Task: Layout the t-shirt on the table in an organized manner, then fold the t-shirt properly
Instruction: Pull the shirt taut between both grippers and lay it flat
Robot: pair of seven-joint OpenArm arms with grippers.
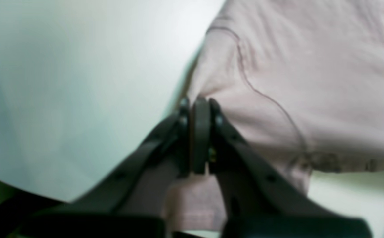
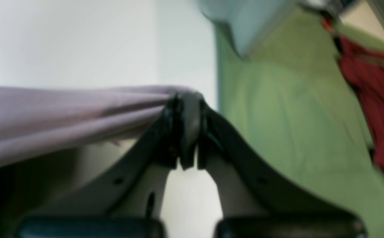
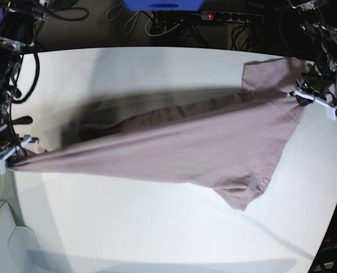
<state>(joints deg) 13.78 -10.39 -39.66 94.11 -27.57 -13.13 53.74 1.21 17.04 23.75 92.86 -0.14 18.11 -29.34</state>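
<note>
The shirt (image 3: pixel 185 151) hangs stretched between the two arms across the middle of the white counter (image 3: pixel 157 227), pulled into a long taut wedge. Its wide end is toward the counter's right edge in the base view, its narrow end at the left edge. A dark shadow lies on the counter behind it.

The left gripper (image 1: pixel 198 102) has its jaws pressed together on the cloth next to a sleeve seam, a fold of mauve fabric caught between them. In the base view this gripper (image 3: pixel 313 96) sits near the far right corner of the counter, with one sleeve sticking up beyond it and the other sleeve drooping toward the near side.

The right gripper (image 2: pixel 187 97) is likewise clamped tight on the cloth, which runs off from the jaws in long tense folds. In the base view it (image 3: pixel 3 159) is at the counter's left edge, holding the narrow, bunched end.

The right wrist view also shows a green floor (image 2: pixel 294 132) with something red (image 2: pixel 377 109) lying on it, too blurred to identify.
</note>
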